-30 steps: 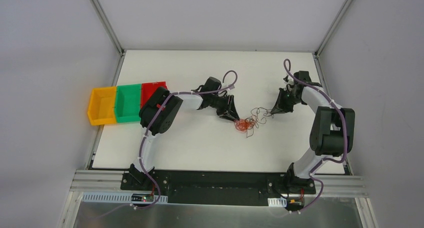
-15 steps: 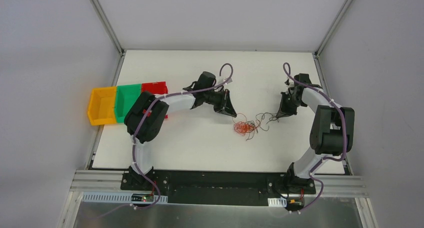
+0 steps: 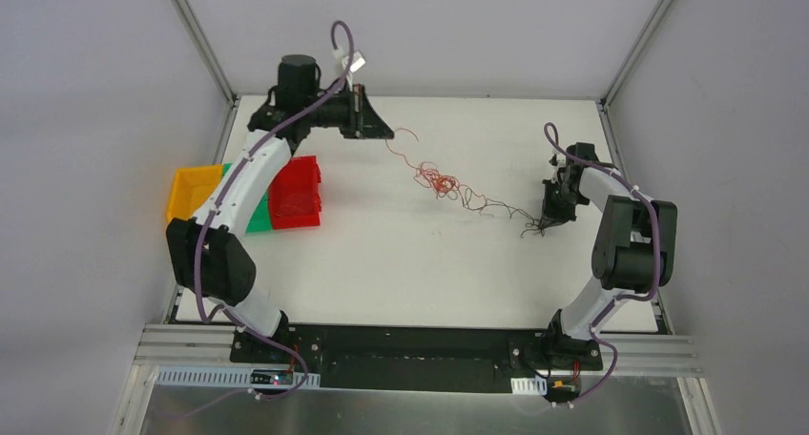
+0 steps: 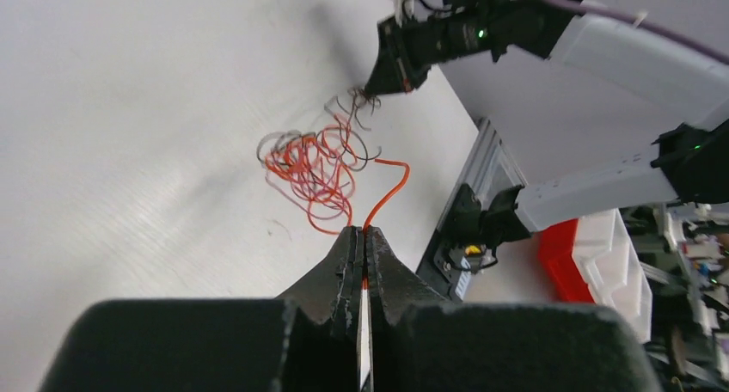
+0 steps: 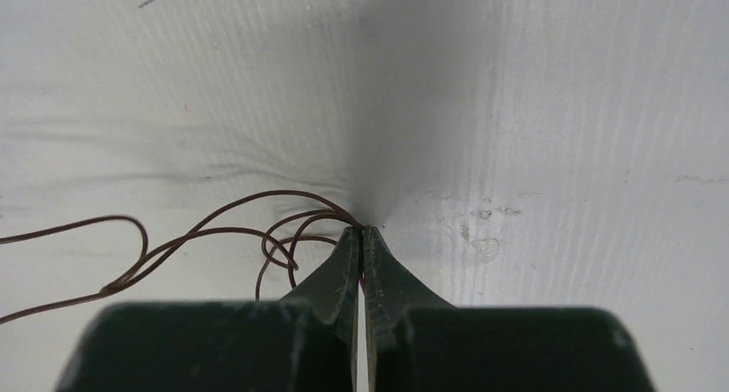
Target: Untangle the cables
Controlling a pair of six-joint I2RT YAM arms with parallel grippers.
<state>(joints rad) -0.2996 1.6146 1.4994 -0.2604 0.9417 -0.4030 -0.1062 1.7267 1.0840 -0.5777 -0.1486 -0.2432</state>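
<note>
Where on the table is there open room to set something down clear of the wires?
Free: the near half of the table, between the cables and the arm bases; also the far right corner. Crowded: the diagonal of cables from left gripper to right gripper, and the left edge by the red bin.

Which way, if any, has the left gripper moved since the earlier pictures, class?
Yes. The left gripper went from mid-table toward the far edge, beyond the red bin, stretching the cables.
</note>
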